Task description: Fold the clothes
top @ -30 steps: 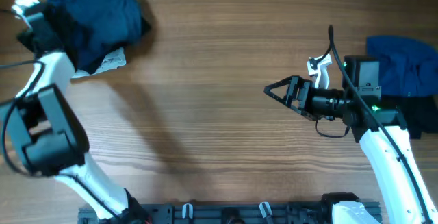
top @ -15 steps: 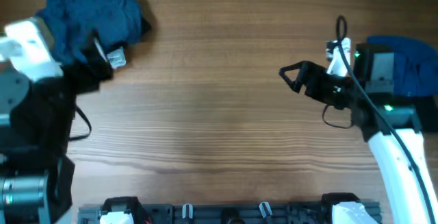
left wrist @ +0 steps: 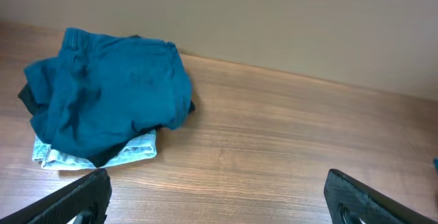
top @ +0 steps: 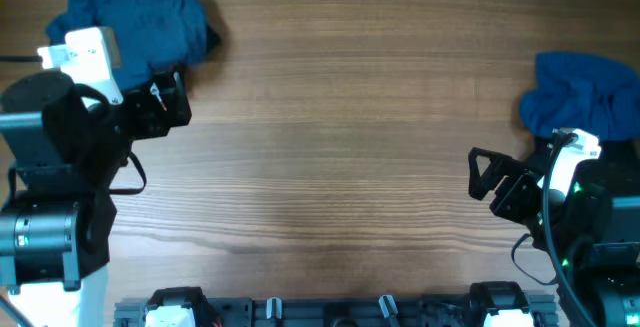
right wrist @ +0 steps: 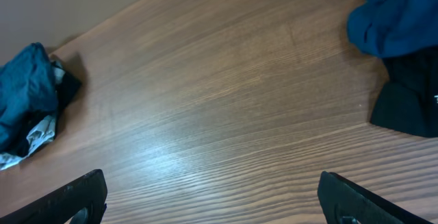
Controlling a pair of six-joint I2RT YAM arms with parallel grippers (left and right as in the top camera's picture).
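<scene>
Wooden table (top: 340,147): left arm (top: 60,157), right arm (top: 580,217) crouch at near corners, jaws wide.

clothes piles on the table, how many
2: a dark blue pile at the far left corner, a brighter blue pile at the right edge. Garments underneath may be hidden.

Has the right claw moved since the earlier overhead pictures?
Yes. The right claw withdrew toward the robot's base: from level with the bright blue garment to nearer the base than it.
</scene>
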